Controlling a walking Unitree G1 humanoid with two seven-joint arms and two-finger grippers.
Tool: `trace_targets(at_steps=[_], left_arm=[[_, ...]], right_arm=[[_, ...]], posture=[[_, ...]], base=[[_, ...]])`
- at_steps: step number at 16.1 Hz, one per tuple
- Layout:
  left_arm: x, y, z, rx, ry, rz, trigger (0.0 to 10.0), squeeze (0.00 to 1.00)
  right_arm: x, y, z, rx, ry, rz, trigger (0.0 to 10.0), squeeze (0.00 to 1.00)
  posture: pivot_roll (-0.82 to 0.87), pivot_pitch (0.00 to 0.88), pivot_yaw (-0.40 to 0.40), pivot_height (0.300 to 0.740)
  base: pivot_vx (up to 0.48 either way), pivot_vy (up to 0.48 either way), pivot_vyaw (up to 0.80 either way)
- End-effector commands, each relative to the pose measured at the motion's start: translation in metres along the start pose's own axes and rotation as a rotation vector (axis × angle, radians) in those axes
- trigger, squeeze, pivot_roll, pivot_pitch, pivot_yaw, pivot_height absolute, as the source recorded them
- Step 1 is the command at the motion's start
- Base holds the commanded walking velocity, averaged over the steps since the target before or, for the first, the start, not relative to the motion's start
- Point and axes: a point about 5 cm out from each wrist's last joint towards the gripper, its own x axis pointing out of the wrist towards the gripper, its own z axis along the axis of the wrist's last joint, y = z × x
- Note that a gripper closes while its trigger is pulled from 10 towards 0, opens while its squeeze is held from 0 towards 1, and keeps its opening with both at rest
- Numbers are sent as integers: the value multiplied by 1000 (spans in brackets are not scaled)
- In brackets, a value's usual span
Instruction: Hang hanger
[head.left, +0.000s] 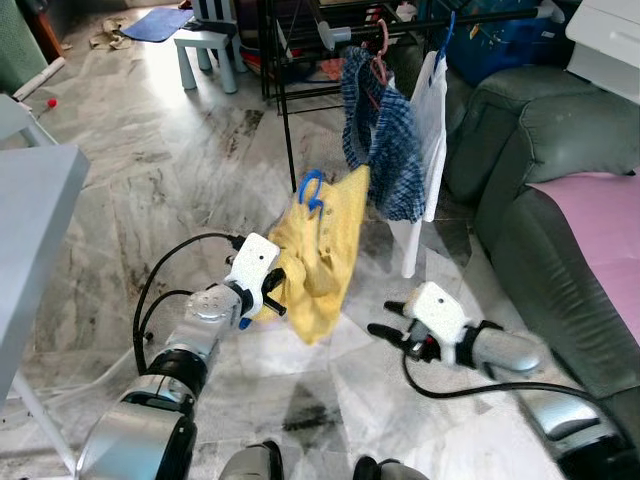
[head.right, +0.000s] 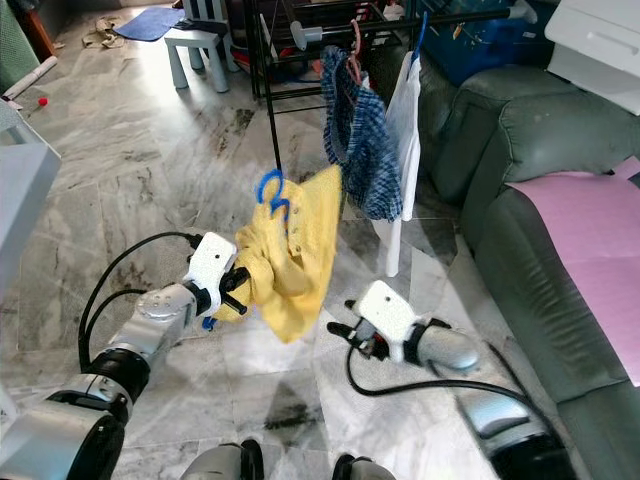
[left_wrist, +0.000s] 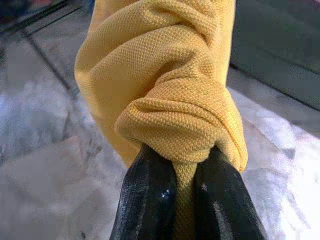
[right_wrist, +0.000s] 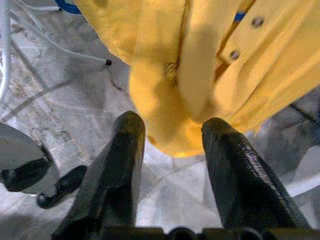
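Observation:
A yellow shirt hangs on a blue hanger whose hook sticks up above the collar. My left gripper is shut on a bunched fold of the shirt at its left side and holds it up over the floor. My right gripper stands open, low and just right of the shirt's bottom hem, pointing toward the yellow cloth with nothing between its fingers. Beyond stands a black clothes rack with a blue checked shirt and a white garment hung on it.
A dark grey sofa with a pink cover runs along the right. A grey table edge juts in at the left. A small pale stool stands at the back. Marble floor lies open toward the rack.

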Motion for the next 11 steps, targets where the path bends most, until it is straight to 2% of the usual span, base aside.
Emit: trace_targets(at_steps=[1,2,3,6,8,10,11], left_arm=[[0,1,18,82,-80,-60,0,0],[-5,0,16,150,-83,-149,0,0],[-10,1,13,202,-71,-204,0,0],[-24,0,3,326,-50,-359,0,0],[-31,0,-4,417,-12,-424,0,0],[-32,-2,-1,424,-40,-455,0,0],[-30,-4,4,429,-75,-464,0,0]], right_arm=[[-10,-13,6,-46,-15,-24,10000,1000],[-22,-28,7,-74,-6,-62,10000,1000],[-30,-37,8,-85,1,-64,10000,1000],[-51,-52,12,-163,25,-18,10000,1000],[-58,-60,21,-187,10,2,10000,1000],[-62,-68,32,-190,-19,23,10000,1000],[-61,-72,34,-161,-42,39,10000,1000]], posture=[[-97,113,16,740],[-97,116,17,740],[-97,118,18,740],[-91,122,22,740],[-87,123,23,740],[-87,123,23,740],[-85,121,23,740]], base=[[0,0,0],[0,0,0],[0,0,0],[0,0,0],[0,0,0],[0,0,0],[0,0,0]])
